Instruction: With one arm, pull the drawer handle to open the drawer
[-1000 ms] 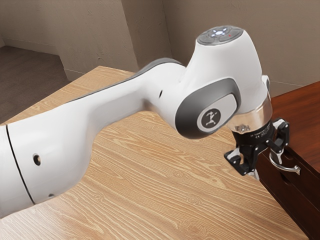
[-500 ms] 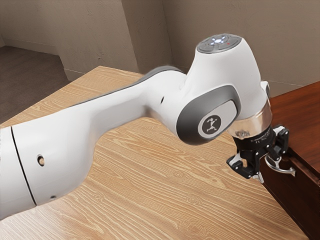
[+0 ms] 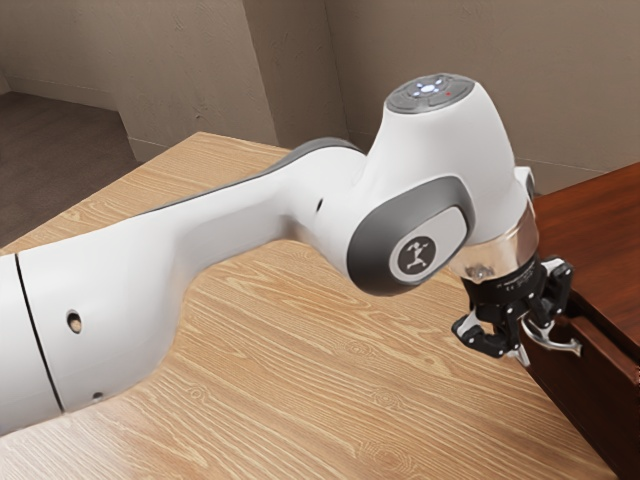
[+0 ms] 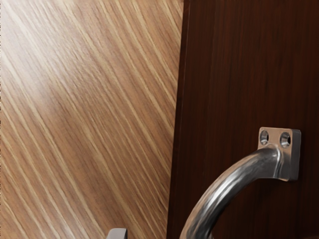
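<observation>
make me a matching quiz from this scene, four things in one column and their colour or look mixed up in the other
Things:
1. handle
2. drawer
3. table
4. pincer

Looks:
a. light wood grain
b. black
c. shiny silver metal
d. dark brown wood

Pairs: 1-c, 2-d, 3-a, 4-b
</observation>
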{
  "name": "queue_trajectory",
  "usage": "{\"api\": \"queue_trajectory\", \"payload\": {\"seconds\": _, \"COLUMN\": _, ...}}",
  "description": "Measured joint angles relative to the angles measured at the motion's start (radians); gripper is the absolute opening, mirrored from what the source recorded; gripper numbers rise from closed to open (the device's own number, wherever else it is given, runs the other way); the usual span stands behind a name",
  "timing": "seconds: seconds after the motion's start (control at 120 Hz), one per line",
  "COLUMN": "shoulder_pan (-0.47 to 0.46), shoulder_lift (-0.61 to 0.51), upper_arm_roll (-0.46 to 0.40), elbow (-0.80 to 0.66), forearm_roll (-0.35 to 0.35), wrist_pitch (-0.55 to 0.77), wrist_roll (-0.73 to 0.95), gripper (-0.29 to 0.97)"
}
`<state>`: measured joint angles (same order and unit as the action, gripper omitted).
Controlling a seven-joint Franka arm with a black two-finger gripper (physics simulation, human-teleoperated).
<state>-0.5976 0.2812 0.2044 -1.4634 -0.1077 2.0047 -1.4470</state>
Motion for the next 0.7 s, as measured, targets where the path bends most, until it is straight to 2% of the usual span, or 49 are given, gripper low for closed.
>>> {"api": "queue_trajectory", "payload": {"seconds": 0.408, "shoulder_pan": 0.001, "shoulder_lift": -0.078, "upper_arm_roll": 0.001, "elbow": -0.093, "forearm_roll": 0.011, "wrist_pitch": 0.004, "wrist_roll": 0.003, "gripper": 0.02}}
{"api": "queue_trajectory", "payload": {"seconds": 0.7, "shoulder_pan": 0.001, "shoulder_lift": -0.116, "upper_arm_roll": 0.001, "elbow": -0.152, "forearm_roll": 0.016, "wrist_pitch": 0.017, "wrist_roll": 0.005, "gripper": 0.05}}
